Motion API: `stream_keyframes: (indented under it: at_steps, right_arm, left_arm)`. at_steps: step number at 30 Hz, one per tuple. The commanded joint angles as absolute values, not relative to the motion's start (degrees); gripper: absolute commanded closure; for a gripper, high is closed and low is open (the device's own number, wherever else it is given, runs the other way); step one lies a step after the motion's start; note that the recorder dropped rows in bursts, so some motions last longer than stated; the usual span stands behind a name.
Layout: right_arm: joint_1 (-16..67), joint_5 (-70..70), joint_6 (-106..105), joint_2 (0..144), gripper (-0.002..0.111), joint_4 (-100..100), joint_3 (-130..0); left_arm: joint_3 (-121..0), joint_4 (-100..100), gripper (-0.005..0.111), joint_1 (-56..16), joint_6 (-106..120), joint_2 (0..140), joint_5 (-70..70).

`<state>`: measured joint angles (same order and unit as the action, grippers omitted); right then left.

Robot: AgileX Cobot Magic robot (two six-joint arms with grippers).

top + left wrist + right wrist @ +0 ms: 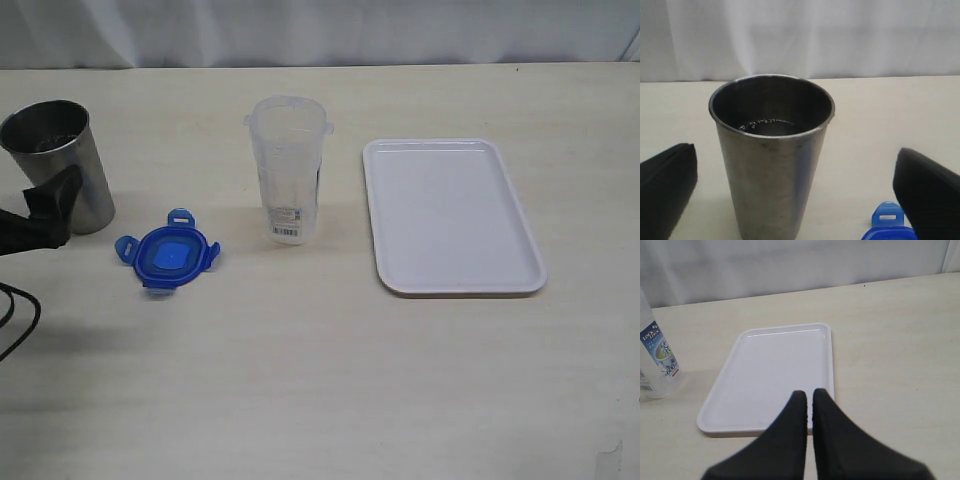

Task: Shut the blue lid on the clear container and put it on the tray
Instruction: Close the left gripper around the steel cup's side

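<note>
Both empty | left tool [796,192] spread wide (steel cup [771,150] ahead) | right tool [809,401] pinched together

- Bright, even, diffuse light from above.
- Soft, faint shadows along the near edge of the tray [455,292] and beside the steel cup [60,160].
- Exterior view sharp.
- Wrist views: left gripper [795,150] and right gripper [810,392] blurred close to lens; white backdrop [840,35] washed out.
</note>
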<state>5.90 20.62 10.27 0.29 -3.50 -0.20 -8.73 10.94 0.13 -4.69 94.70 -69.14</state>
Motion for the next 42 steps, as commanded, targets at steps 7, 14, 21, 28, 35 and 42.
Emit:
stream_keyframes:
  at_steps: [7,14,21,28,35,42]
  right_arm:
    - [5.50,20.48,10.14,0.00,0.104,-3.47,0.00]
    - [5.50,20.48,10.14,0.00,0.104,-3.47,0.00]
    - [5.50,20.48,10.14,0.00,0.104,-3.47,0.00]
    - [5.50,20.48,10.14,0.00,0.104,-3.47,0.00]
    - [5.50,20.48,10.14,0.00,0.104,-3.47,0.00]
    - [5.50,20.48,10.14,0.00,0.104,-3.47,0.00]
  left_arm:
    - [-15.07,11.98,0.002,0.26,-4.34,104.78,-69.96]
    - [-19.45,12.80,0.002,0.26,-4.34,110.41,-69.96]
    - [-22.78,12.80,0.002,0.26,-4.45,113.42,-69.96]
    - [-24.82,12.69,0.002,0.26,-4.45,116.19,-69.96]
    - [-24.82,10.30,0.002,0.26,-4.45,116.28,-69.96]
    - [-25.29,8.87,0.002,0.26,-4.45,116.28,-69.96]
